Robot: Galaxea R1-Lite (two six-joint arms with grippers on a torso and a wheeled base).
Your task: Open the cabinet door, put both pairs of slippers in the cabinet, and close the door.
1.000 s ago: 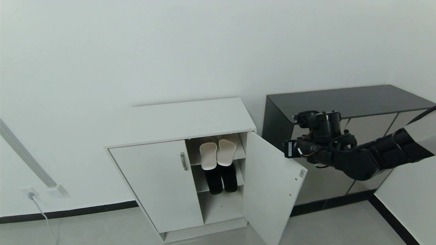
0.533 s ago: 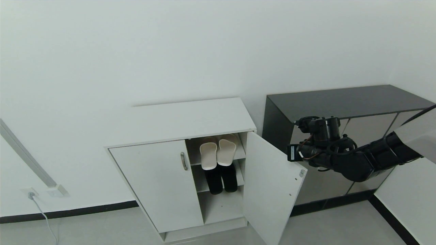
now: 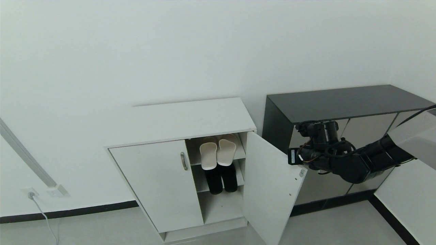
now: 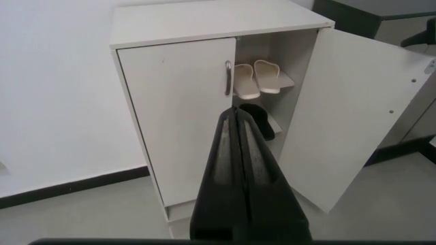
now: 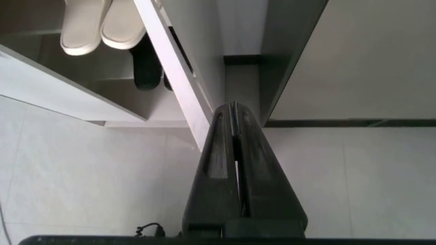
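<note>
the white cabinet point(image 3: 184, 119) has its right-hand door point(image 3: 269, 180) open. inside, the cream slippers point(image 3: 218, 151) lie on the upper shelf and the black slippers point(image 3: 221, 178) on the shelf just below. the right gripper point(image 5: 235, 109) sits fingers together by the door's outer face, near the dark sideboard point(image 3: 340, 98). the left gripper point(image 4: 236, 112) faces the cabinet, its fingers together too.

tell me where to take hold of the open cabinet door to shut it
Take the open door at its free edge, farthest from the hinged side, from its outer face on the robot's right, where the right gripper sits. Screw heads near that edge suggest the handle is on that hidden face.
</note>
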